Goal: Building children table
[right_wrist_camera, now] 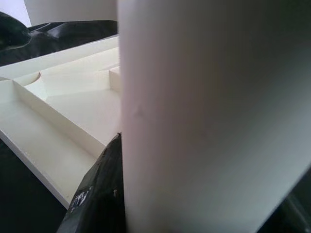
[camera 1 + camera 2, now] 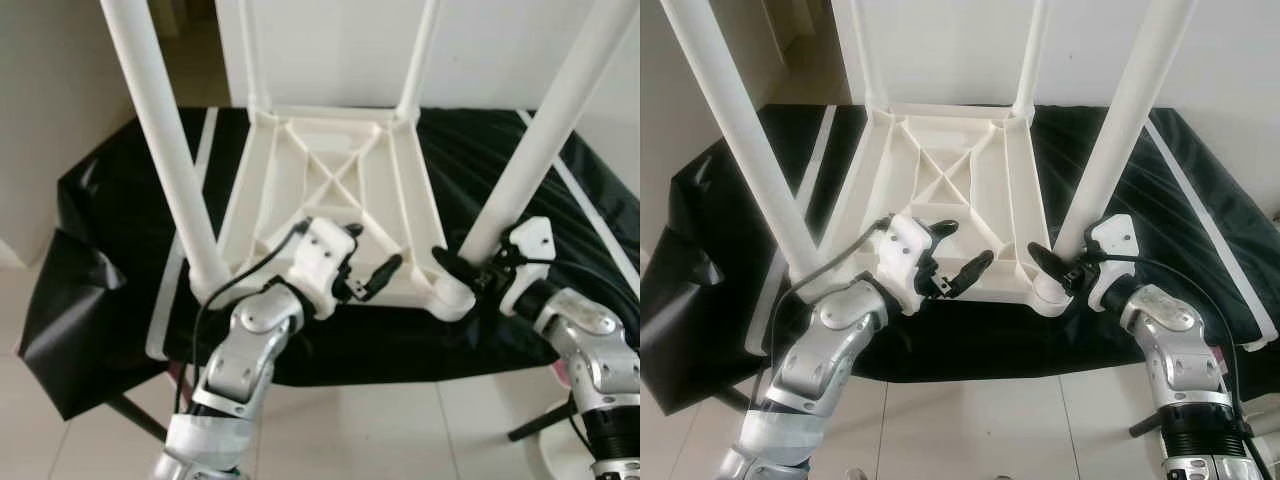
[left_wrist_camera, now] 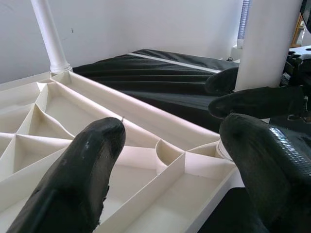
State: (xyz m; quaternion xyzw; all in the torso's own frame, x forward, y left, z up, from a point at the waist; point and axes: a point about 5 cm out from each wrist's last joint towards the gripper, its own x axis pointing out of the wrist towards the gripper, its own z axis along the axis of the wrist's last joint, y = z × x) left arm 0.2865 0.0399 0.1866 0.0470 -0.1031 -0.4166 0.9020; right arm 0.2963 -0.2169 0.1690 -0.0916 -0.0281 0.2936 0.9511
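Observation:
A white plastic children's table [image 2: 330, 190] lies upside down on a black-covered surface, its ribbed underside facing up and its legs standing upward. My left gripper [image 2: 372, 250] hovers open just above the near edge of the underside; the left wrist view looks between its fingertips [image 3: 82, 174] onto the ribs. My right gripper [image 2: 470, 262] is clamped around the base of the near right leg [image 2: 540, 140], where the leg meets its socket. In the right wrist view one finger [image 1: 102, 194] presses against that leg [image 1: 214, 116]. The near left leg [image 2: 165, 150] stands free.
The black cover [image 2: 110, 230] with white stripes drapes off the left side toward the tiled floor [image 2: 380, 430]. A white wall [image 2: 330, 50] rises behind the table. A dark stand leg [image 2: 535, 425] and a white round base [image 2: 560, 460] sit at the lower right.

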